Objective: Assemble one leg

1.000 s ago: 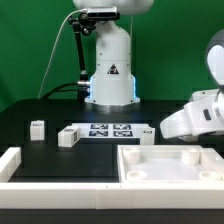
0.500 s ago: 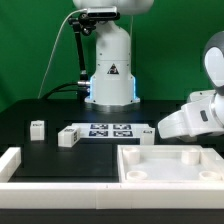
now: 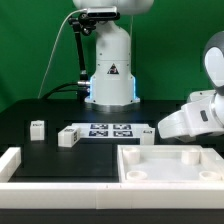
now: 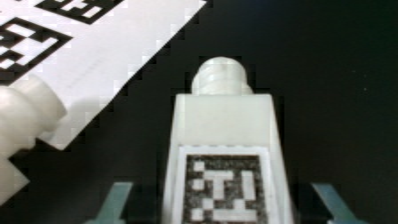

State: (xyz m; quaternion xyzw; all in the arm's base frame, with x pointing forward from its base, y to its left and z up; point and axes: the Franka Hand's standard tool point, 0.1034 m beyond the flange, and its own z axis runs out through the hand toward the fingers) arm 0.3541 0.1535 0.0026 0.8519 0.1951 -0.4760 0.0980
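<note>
in the exterior view, from its left: a small white block, a second block just beside the marker board, then the panel near the arm, fingers not made out there. only in the wrist view: gripper closed, fingers holding the leg with a dark pad each side, tag facing the camera, black table behind.

White leg with black-and-white square tag at the gripper; just ahead, white marker board patterned with black-and-white tags; black table beneath.
</note>
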